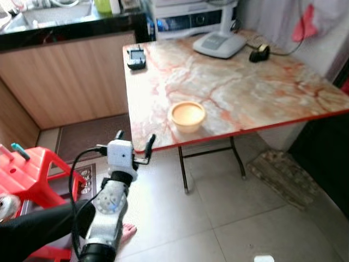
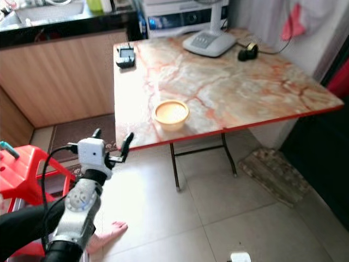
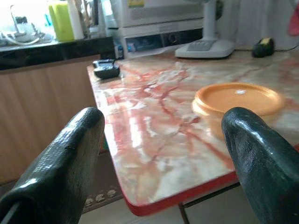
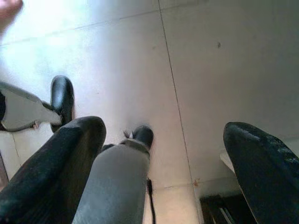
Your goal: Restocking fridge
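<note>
A round orange container (image 1: 187,115) with a lid sits near the front edge of the marble-patterned table (image 1: 245,93), which has a red rim. My left gripper (image 1: 134,139) is raised just off the table's front left corner, level with the edge and short of the container. It is open with nothing between its fingers. The left wrist view looks across the tabletop to the orange container (image 3: 238,100), ahead and off to one side. My right gripper (image 4: 163,135) hangs open over the tiled floor, empty.
A black handset (image 1: 136,57), a white fan base (image 1: 220,43) and a small black object (image 1: 259,52) stand at the table's far side. A red plastic stool (image 1: 32,169) is at my left. A person's bare foot (image 1: 128,232) rests on the tiles. A mat (image 1: 283,174) lies under the table's right side.
</note>
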